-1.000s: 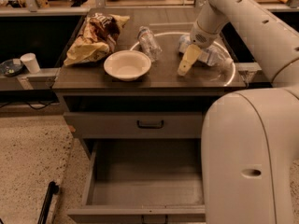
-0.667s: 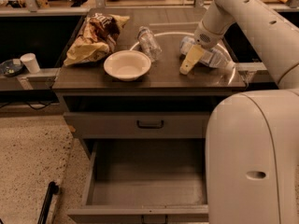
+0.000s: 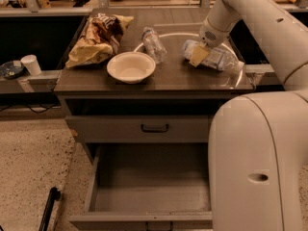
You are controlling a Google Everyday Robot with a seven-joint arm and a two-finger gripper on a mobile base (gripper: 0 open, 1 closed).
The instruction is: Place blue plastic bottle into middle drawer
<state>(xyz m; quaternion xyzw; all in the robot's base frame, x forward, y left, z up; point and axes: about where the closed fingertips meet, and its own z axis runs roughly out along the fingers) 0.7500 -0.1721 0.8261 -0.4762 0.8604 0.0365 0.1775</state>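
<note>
My end effector [image 3: 198, 56] is on the blue plastic bottle [image 3: 220, 60], 3 o'clock from the bowl [image 3: 131, 67] on the desk [image 3: 183, 80]; can't tell if it's gripping.

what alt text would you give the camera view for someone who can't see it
The robot's gripper is at a blue plastic bottle lying on its side at the right of a cabinet top, with the middle drawer pulled open below. Also on top are a white bowl, a smaller clear bottle and a chip bag.
</note>
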